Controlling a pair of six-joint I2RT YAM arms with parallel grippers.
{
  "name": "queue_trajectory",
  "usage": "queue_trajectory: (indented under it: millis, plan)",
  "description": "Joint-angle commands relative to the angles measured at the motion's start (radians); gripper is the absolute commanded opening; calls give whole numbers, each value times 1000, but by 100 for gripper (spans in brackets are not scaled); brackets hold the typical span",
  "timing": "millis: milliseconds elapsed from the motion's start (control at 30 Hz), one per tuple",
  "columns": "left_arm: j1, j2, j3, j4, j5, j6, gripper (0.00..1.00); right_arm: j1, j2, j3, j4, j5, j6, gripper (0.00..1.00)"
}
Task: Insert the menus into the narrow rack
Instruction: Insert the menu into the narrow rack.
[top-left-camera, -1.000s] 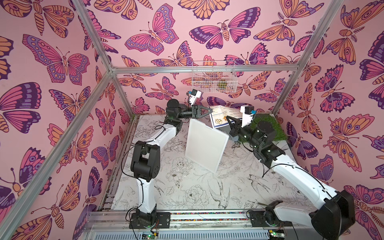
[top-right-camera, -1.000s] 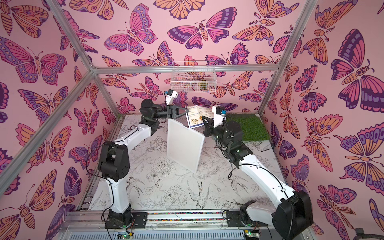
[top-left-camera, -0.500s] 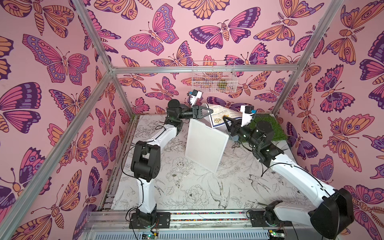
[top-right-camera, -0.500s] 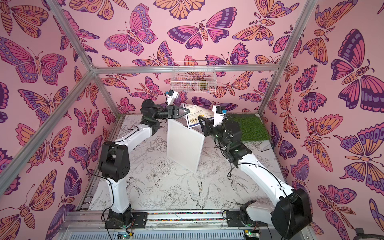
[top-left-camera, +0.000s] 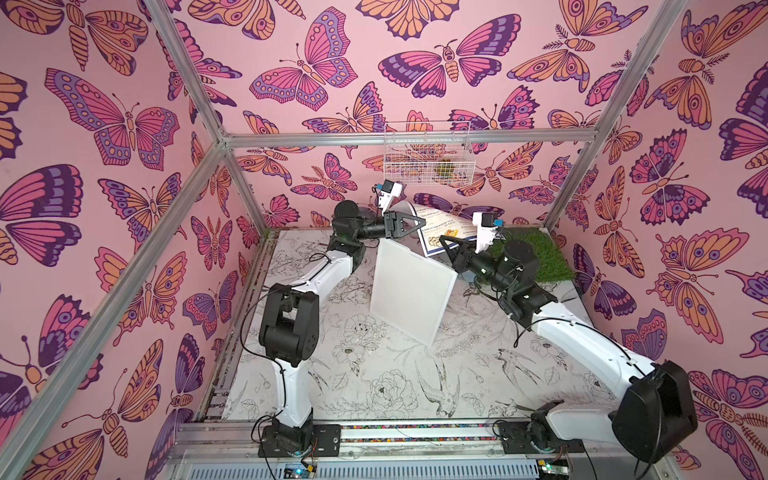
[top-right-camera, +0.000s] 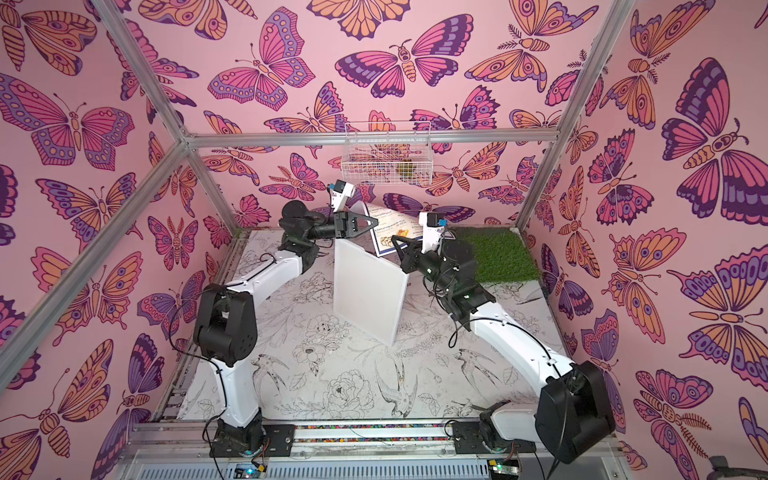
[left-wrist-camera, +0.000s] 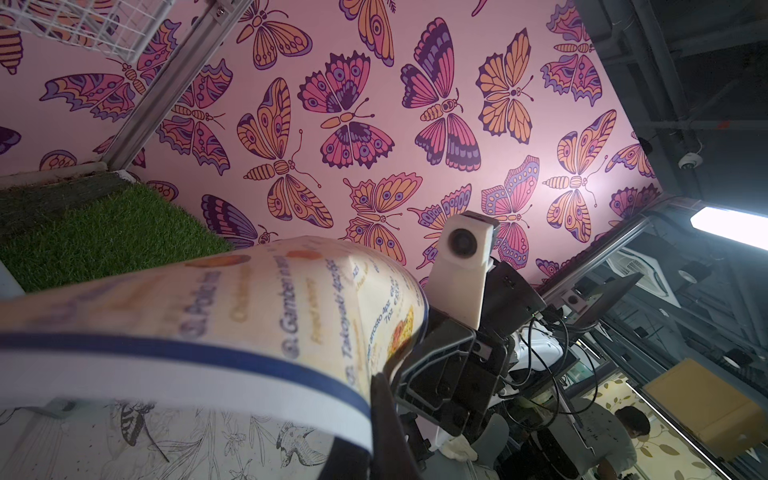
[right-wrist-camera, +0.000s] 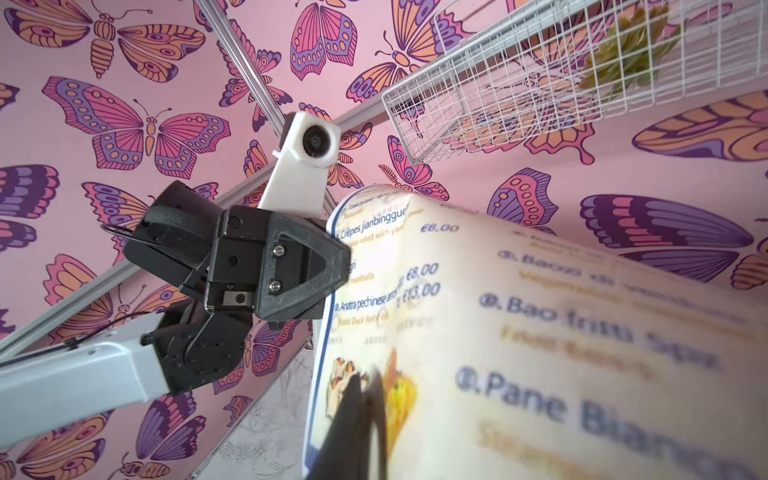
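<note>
The narrow rack (top-left-camera: 409, 291) (top-right-camera: 368, 291), a flat white slab, stands tilted on edge mid-table. Behind its top edge, both top views show the cream, blue-bordered menu (top-left-camera: 451, 226) (top-right-camera: 395, 226) bowed upward between my two grippers; its lower part is hidden by the rack. My left gripper (top-left-camera: 419, 226) (top-right-camera: 374, 219) (left-wrist-camera: 382, 419) is shut on one edge of the menu (left-wrist-camera: 249, 316). From the opposite side, my right gripper (top-left-camera: 444, 241) (top-right-camera: 395, 240) (right-wrist-camera: 359, 415) is shut on the menu (right-wrist-camera: 540, 332) near its food photos.
A white wire basket (top-left-camera: 428, 156) (top-right-camera: 386, 160) (right-wrist-camera: 540, 75) hangs on the back wall above the grippers. A green grass mat (top-left-camera: 536, 253) (top-right-camera: 494, 253) (left-wrist-camera: 95, 232) lies at the back right. Pink butterfly walls and metal frame posts close in the table.
The left gripper has shut on the menu's edge. The right gripper opened, shifted slightly toward the left gripper and shut on the menu again. The sheet now bows more between them.
</note>
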Motion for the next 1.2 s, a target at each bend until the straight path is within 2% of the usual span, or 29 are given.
queue_trajectory:
  millis: [0,100,200,300,367,900,1167]
  plan:
    - [2,-26,-12,29,5,4,2,-8,-13,34,19,-34,1,0]
    - [3,-27,3,-31,9,36,11,-8,-8,36,16,-46,-6,0]
    - [3,-53,9,-204,-8,156,21,-9,-4,37,24,-54,-8,0]
    - [5,-93,20,-432,-58,324,23,-9,-2,40,32,-57,-12,0]
    - [6,-110,22,-507,-79,379,23,-9,1,41,32,-60,-13,0]
    - [10,-75,104,-530,-57,346,19,-9,16,58,63,-105,19,0]
    - [10,-63,103,-530,-53,350,20,-9,27,68,42,-92,-10,0]
